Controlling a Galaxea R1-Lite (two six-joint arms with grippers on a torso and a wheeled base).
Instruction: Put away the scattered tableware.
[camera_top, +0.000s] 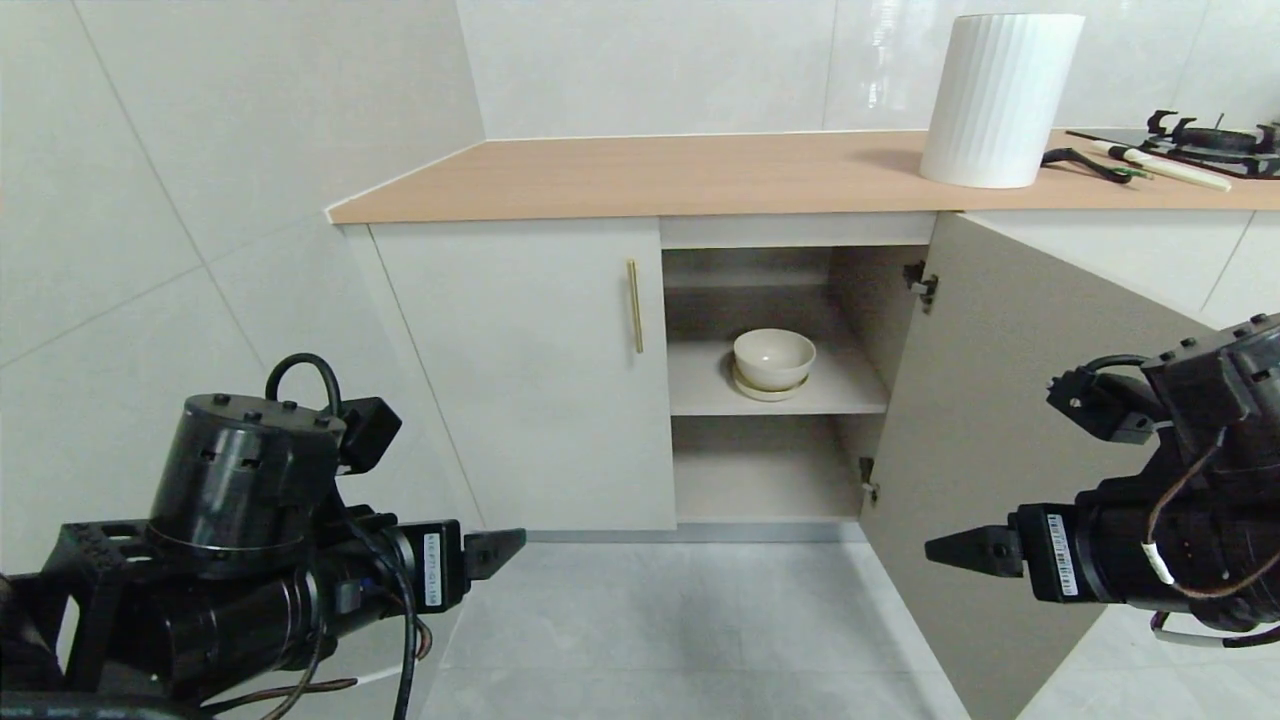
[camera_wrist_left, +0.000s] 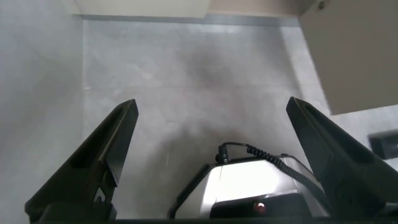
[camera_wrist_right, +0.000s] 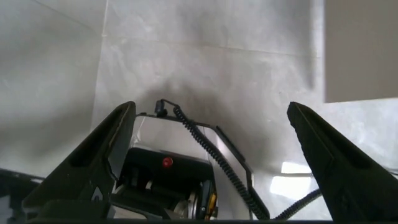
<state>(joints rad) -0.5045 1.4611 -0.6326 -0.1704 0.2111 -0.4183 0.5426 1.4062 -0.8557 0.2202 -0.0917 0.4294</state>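
bowl (camera_top: 773, 357) on plate (camera_top: 764, 392), on shelf (camera_top: 850, 388) in cabinet (camera_top: 520, 380)

The left arm (camera_top: 240, 500) and right arm (camera_top: 1195, 545) are black, with screw-topped cylindrical joints, looping cables, white labels.

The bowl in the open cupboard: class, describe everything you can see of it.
The bowl is cream, round and smooth, glazed ceramic by its look, with a wide rim narrowing to the base. It stands upright and appears empty, on a small plate of like colour, on the shelf beside the open door. Nothing else touches it.
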